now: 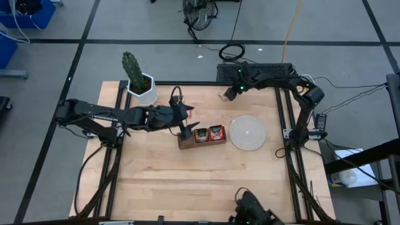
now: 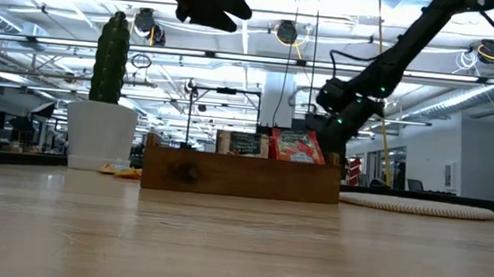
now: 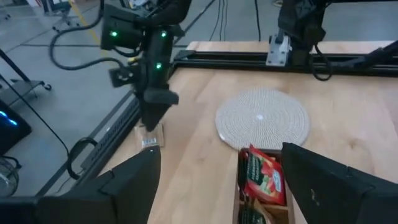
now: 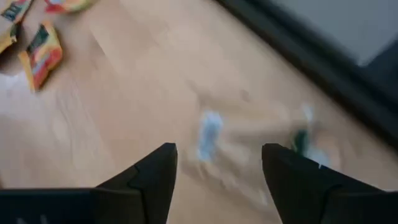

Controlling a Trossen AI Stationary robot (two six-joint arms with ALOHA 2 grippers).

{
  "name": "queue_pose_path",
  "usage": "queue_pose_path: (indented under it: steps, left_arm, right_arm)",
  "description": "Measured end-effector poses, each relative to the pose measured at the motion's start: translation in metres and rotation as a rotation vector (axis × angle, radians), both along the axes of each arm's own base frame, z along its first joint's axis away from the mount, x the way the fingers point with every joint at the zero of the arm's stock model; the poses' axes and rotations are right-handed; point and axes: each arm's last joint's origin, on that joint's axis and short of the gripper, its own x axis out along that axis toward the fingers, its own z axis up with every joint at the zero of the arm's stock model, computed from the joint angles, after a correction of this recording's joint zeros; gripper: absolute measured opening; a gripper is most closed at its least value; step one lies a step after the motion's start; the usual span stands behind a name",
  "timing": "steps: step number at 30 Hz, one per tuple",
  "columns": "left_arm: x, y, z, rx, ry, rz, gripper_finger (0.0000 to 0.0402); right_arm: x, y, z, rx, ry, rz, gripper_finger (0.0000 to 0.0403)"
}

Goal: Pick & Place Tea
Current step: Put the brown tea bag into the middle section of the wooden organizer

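A brown wooden tray (image 1: 201, 139) stands mid-table with a dark tea sachet (image 1: 201, 134) and a red tea sachet (image 3: 263, 177) upright in its compartments. My left gripper (image 3: 217, 180) hovers open above the tray's left end, holding nothing. My right gripper (image 4: 217, 165) is closing at the table's far edge, pointing slantwise down at a pale sachet (image 3: 149, 138) that lies flat on the wood just below its fingertips. Yellow-orange sachets (image 4: 40, 53) lie farther along the far edge, near the plant pot.
A round whitish woven disc (image 1: 248, 132) lies right of the tray. A cactus in a white pot (image 1: 142, 87) stands at the far left corner. The black frame rail (image 3: 273, 59) runs along the far edge behind my right gripper. The near half of the table is bare wood.
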Motion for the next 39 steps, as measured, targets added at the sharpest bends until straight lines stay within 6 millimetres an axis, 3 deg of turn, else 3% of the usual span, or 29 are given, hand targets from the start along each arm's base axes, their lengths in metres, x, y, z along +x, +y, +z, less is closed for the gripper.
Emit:
queue_pose_path:
  steps: [4, 8, 12, 16, 23, 32, 36, 39]
  left_arm:
    - [0.001, 0.0, 0.002, 0.0, -0.019, 0.001, 0.0328]
    - [0.001, 0.0, 0.002, -0.002, -0.021, 0.001, 0.0321]
    - [0.001, 0.0, 0.002, -0.004, -0.021, 0.002, 0.0317]
    - [0.001, 0.0, 0.002, -0.004, -0.02, 0.002, 0.0322]
    - [0.001, 0.0, 0.002, 0.0, -0.02, 0.001, 0.032]
    - [0.001, 0.0, 0.002, 0.0, -0.019, 0.0, 0.0316]
    - [0.001, 0.0, 0.002, 0.0, -0.019, 0.0, 0.0319]
    - [0.001, 0.0, 0.002, 0.0, -0.02, 0.0, 0.0314]
  right_arm:
    - [0.02, -0.001, 0.01, -0.114, 0.023, 0.032, 0.0206]
    - [0.028, -0.007, 0.009, -0.118, 0.079, 0.051, 0.0195]
    - [0.031, -0.017, -0.003, -0.061, 0.13, 0.049, 0.0181]
    - [0.027, -0.014, -0.017, 0.019, 0.205, 0.065, 0.017]
    - [0.016, 0.018, -0.01, 0.191, 0.383, 0.176, 0.016]
    - [0.0, 0.063, 0.038, 0.297, 0.503, 0.276, 0.016]
    - [-0.001, 0.08, 0.062, 0.187, 0.464, 0.297, 0.016]
    - [0.001, 0.092, 0.067, -0.027, 0.462, 0.318, 0.0165]
